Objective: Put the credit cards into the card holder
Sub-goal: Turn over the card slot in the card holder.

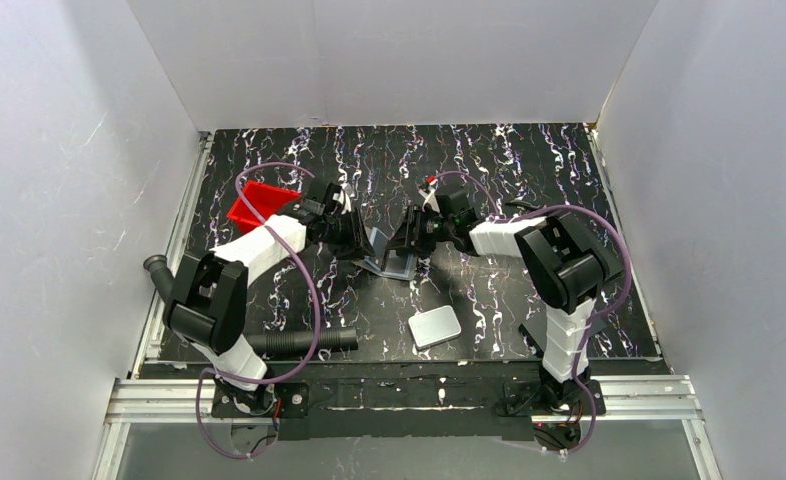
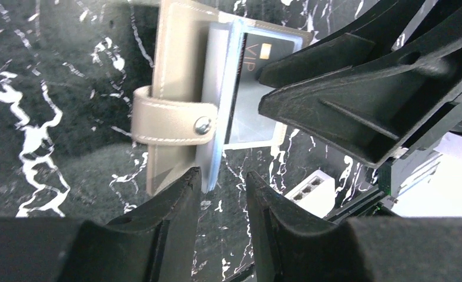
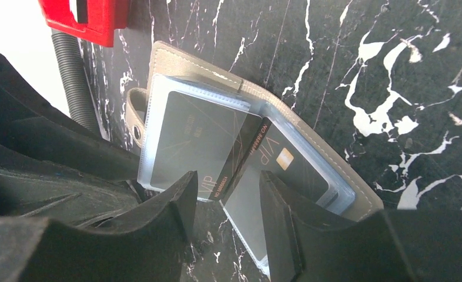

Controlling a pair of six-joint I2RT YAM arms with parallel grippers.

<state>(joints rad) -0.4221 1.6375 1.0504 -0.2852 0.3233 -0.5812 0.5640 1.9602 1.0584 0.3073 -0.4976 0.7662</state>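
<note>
Top external view, surface: the black, white-veined marble-pattern surface (image 1: 529,160) carries everything, and both arms reach to its middle, where the work is.
Left arm: the white-and-black left arm (image 1: 259,250) comes at the holder from the left.
Right arm: the white-and-black right arm (image 1: 559,260) meets it from the right.
Bystanders: a red open plastic tray (image 1: 259,205) at the far left and a white rounded slab (image 1: 435,327) nearer the bases, both apart from the work.
Card holder: the taupe stitched leather card holder (image 2: 178,76) sits open between the two arms. Its snap strap (image 2: 170,122) sticks out at one side and its clear plastic pockets (image 3: 155,117) are showing.
Done: one dark, thin credit card (image 3: 187,135) looks fully inside a clear pocket.
Also done: a second dark credit card with a gold chip (image 3: 275,153) is inside the next pocket, no end sticking out.
To do: whether more cards wait elsewhere I cannot tell.
Left fingers: the left fingers (image 2: 176,217) stand narrow, flanking the holder's lower edge. A gap shows on one side, so it is not clamped.
Right fingers: the right fingers (image 3: 178,205) stand half apart over the open holder. Whether they grip it I cannot tell.
</note>
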